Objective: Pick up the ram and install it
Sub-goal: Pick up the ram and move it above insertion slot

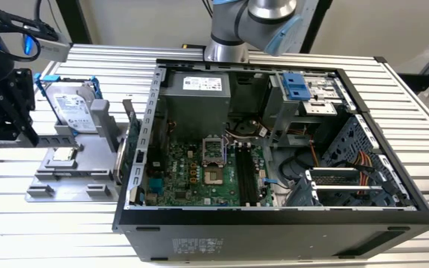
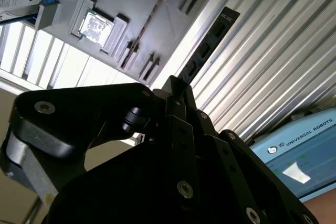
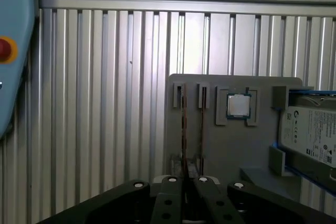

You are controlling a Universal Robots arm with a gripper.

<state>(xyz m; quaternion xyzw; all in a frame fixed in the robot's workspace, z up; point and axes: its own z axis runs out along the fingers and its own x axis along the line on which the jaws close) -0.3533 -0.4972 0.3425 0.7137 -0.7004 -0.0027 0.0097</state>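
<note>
Pointing down, the tool [image 3: 184, 180] clasps the ram [image 2: 208, 44].

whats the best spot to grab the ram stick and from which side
Pinch the ram across its two broad faces along one long edge, near mid-length, coming down in its own plane. It is a thin flat stick, edge-on like a line in the first wrist view, so only the faces offer flat bearing. The hand appears shut on it this way.
</note>
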